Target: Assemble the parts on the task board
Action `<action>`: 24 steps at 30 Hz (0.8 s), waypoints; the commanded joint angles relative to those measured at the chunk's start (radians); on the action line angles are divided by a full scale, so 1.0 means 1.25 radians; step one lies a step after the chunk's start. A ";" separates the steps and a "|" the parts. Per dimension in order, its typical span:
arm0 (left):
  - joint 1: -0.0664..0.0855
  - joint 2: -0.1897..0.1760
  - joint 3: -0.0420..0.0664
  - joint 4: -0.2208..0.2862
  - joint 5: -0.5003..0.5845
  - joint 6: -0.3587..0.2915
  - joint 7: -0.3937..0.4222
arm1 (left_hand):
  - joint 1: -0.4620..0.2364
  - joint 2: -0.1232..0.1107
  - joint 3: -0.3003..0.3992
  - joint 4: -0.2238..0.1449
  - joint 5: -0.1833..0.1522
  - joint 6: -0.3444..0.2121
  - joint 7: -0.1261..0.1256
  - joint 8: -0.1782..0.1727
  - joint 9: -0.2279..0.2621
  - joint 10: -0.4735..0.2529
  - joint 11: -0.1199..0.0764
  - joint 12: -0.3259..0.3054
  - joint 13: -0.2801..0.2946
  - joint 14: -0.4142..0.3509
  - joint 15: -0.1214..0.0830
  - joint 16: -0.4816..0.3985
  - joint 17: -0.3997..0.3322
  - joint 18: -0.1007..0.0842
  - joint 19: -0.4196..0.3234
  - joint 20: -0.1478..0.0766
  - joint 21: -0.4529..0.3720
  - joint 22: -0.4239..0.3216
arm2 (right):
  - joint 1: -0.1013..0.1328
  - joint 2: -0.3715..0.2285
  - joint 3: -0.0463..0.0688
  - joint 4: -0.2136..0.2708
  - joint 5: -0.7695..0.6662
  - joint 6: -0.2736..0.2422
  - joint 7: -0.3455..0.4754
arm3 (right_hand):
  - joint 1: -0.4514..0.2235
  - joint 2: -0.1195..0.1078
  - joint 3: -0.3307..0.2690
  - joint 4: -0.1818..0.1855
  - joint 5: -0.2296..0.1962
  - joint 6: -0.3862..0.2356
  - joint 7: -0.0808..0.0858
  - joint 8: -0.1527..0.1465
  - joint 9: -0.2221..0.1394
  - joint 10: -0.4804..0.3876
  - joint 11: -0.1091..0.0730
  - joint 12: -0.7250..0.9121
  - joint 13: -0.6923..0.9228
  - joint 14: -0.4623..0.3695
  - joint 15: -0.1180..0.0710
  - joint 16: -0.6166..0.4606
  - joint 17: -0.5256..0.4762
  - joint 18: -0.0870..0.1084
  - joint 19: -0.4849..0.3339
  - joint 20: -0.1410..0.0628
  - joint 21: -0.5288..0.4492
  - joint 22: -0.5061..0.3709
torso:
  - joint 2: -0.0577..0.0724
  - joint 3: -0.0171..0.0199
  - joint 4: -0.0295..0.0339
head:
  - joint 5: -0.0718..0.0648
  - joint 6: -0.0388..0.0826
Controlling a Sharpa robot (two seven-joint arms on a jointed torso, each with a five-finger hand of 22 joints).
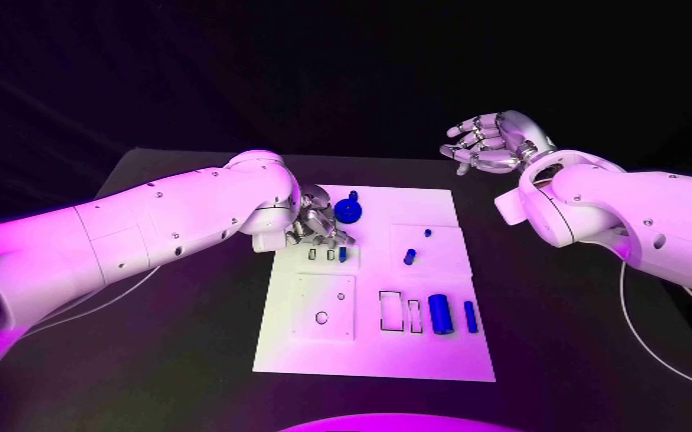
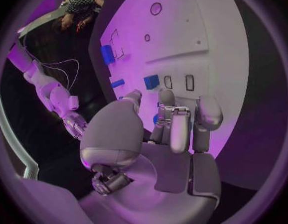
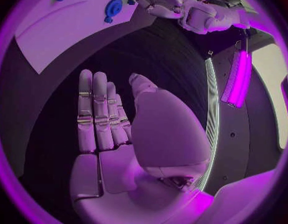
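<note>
Left hand (image 1: 315, 229): hovering over the task board's (image 1: 378, 352) far-left edge, fingers curled, grip impossible to tell.
Right hand (image 1: 490, 142): hanging beyond the board's far-right corner, fingers apart, holding nothing.

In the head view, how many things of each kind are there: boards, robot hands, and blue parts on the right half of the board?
Task board: 1
Robot hands: 2, left robot hand, right robot hand
Blue parts on the right half: 4, thick bar, thin bar, far peg, near peg
Total: 7
</note>
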 commanded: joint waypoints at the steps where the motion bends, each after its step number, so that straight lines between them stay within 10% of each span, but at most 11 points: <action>1: 0.002 0.002 0.000 0.000 -0.001 0.026 -0.001 | 0.007 0.006 -0.006 -0.001 0.001 0.006 -0.001 -0.005 -0.001 0.007 0.001 0.006 0.002 0.032 0.006 0.003 0.083 -0.007 0.006 0.002 0.004 0.002 | 0.000 0.005 0.000 -0.007 0.074 -0.014 0.075 | 0.002 -0.012 0.031 -0.001 0.006 0.010 0.025 0.002 -0.013 0.007 0.018 -0.061 -0.085 -0.059 0.024 -0.114 -0.054 0.005 -0.043 0.021 -0.077 -0.073 | 0.000 0.0007 -0.0005 | 0.002 -0.002; 6: 0.002 0.002 -0.001 0.002 -0.002 0.031 -0.001 | 0.013 0.008 -0.006 -0.001 0.002 0.011 -0.001 -0.006 -0.003 0.008 0.001 0.008 0.003 0.035 0.006 0.007 0.088 -0.007 0.007 0.003 0.006 0.005 | 0.000 0.013 0.000 -0.015 0.111 -0.009 0.094 | -0.002 -0.026 0.064 -0.006 0.005 0.016 0.031 -0.014 -0.039 0.033 0.030 -0.118 -0.193 -0.070 0.040 -0.219 -0.124 0.008 -0.047 0.045 -0.147 -0.172 | -0.001 0.0005 0.0008 | 0.000 -0.003; 24: 0.001 0.008 -0.004 0.000 0.009 0.040 -0.002 | 0.026 0.013 -0.005 -0.001 0.002 0.027 -0.005 -0.008 -0.006 0.019 -0.003 0.017 0.015 0.041 0.004 0.016 0.104 -0.010 0.017 0.003 0.016 0.023 | 0.000 0.024 -0.001 -0.026 0.129 -0.002 0.097 | -0.011 -0.032 0.075 -0.011 0.010 0.013 0.040 -0.025 -0.058 0.033 0.038 -0.141 -0.254 -0.069 0.051 -0.271 -0.164 0.007 -0.048 0.052 -0.166 -0.239 | 0.000 -0.0004 -0.0007 | 0.002 -0.004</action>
